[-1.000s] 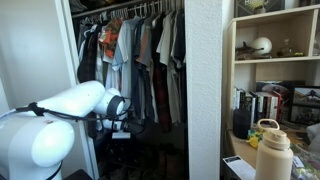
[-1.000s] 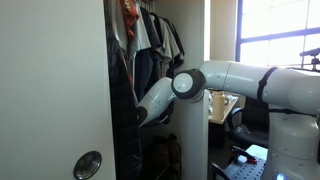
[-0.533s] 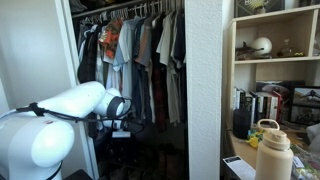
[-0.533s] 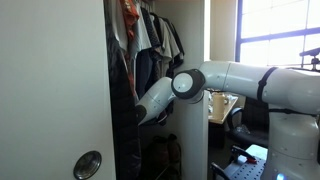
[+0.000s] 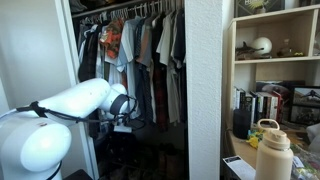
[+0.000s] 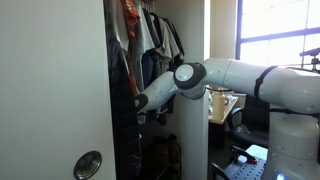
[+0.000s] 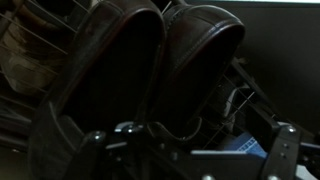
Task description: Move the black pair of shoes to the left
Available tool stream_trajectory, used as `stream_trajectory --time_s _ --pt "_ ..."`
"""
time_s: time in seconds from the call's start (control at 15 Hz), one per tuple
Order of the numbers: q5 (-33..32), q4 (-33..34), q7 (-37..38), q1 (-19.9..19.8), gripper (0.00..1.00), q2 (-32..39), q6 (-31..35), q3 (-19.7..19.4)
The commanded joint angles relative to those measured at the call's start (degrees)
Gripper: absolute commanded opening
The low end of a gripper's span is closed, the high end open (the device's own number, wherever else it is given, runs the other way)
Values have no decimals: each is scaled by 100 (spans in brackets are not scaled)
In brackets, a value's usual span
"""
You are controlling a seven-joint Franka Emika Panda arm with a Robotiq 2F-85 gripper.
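The black pair of shoes (image 7: 125,65) fills the wrist view, two dark glossy shoes side by side on a wire rack (image 7: 248,100). My gripper (image 7: 190,140) stands open just in front of them, one fingertip low on each side, and nothing is held between them. In an exterior view the gripper (image 5: 122,124) sits low inside the dark closet under the hanging clothes. The shoes cannot be made out in either exterior view. In an exterior view the arm (image 6: 165,92) reaches in past the white panel, which hides the gripper.
Hanging shirts and jackets (image 5: 140,50) crowd the closet above the arm. A white closet panel with a round knob (image 6: 88,163) stands close to the arm. A bookshelf (image 5: 275,100) and a pale bottle (image 5: 272,150) stand outside. A blue-white box (image 7: 245,148) lies under the rack.
The gripper's jaws have opened wide over the last second. The arm has lifted and shifted slightly inside the closet.
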Motion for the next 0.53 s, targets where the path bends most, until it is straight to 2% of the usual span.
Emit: stream_trajectory --time_s 0.0,0.2,0.4,0.47 --pt "57 -890 -93 -365 100 -894 -581 267" --pt "50 -1453 25 -591 100 -1338 -973 407" --pt "64 -2192 149 -818 100 -1843 -1014 554" --pt "408 -2417 25 -662 100 -2113 -963 329"
